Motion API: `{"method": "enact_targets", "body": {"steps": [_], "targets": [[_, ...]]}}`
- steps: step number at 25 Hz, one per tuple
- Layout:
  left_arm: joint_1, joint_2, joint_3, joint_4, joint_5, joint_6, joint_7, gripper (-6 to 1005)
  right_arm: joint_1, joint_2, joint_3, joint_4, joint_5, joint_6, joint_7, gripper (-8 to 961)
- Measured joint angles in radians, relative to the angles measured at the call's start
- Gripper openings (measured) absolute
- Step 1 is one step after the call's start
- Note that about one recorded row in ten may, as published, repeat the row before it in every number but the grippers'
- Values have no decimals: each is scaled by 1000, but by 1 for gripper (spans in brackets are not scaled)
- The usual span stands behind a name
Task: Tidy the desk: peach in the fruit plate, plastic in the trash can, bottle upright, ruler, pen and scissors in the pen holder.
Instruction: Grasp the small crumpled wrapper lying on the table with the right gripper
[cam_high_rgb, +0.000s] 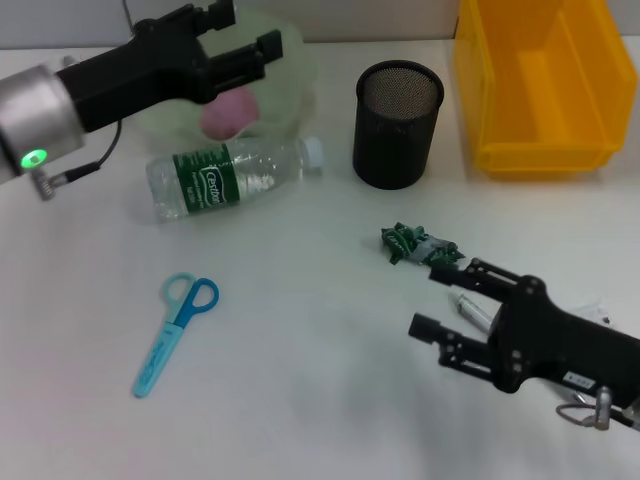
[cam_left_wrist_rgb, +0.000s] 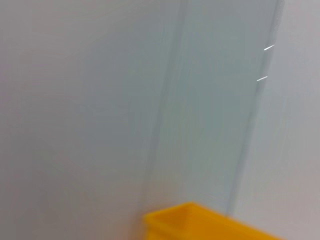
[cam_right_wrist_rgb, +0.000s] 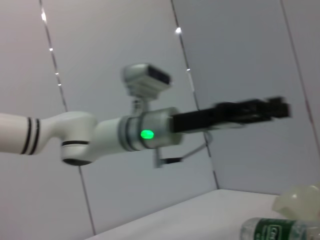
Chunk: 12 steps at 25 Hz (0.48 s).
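Nearest you, low on the robot's right, the right hand (cam_high_rgb: 440, 300) hovers over the white counter (cam_high_rgb: 300, 400) with its two fingers spread wide and nothing between them. A pen (cam_high_rgb: 475, 310) lies on the counter under that hand, partly hidden by it. Just beyond its upper finger you see the crumpled green plastic (cam_high_rgb: 415, 243), lying by itself. On the robot's left, the blue scissors (cam_high_rgb: 175, 332) lie flat, well apart from everything else. Farther back, the bottle (cam_high_rgb: 225, 175) rests on its side, cap toward the black mesh pen holder (cam_high_rgb: 397, 122), which stands upright near it. Beside the holder, at the back right, sits the yellow trash can (cam_high_rgb: 540, 85). The pink peach (cam_high_rgb: 230, 112) lies in the pale fruit plate (cam_high_rgb: 290, 60), behind the bottle. The left hand (cam_high_rgb: 250, 35) hangs above the plate and peach, fingers apart, holding nothing. No ruler can be made out.
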Motion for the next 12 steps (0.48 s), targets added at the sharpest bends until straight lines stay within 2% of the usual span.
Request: {"method": "enact_targets", "body": {"steps": [5, 7, 9, 12], "targets": [[46, 26, -16, 1, 47, 233, 9, 764, -14, -1, 65, -4, 0, -1, 2, 702], [54, 29, -16, 1, 77, 267, 9, 813, -18, -1, 90, -5, 0, -4, 3, 702], [54, 29, -16, 1, 77, 267, 9, 813, -19, -1, 98, -12, 0, -5, 10, 702], [67, 27, -20, 3, 236, 357, 13, 813, -19, -2, 98, -45, 0, 1, 66, 703]]}}
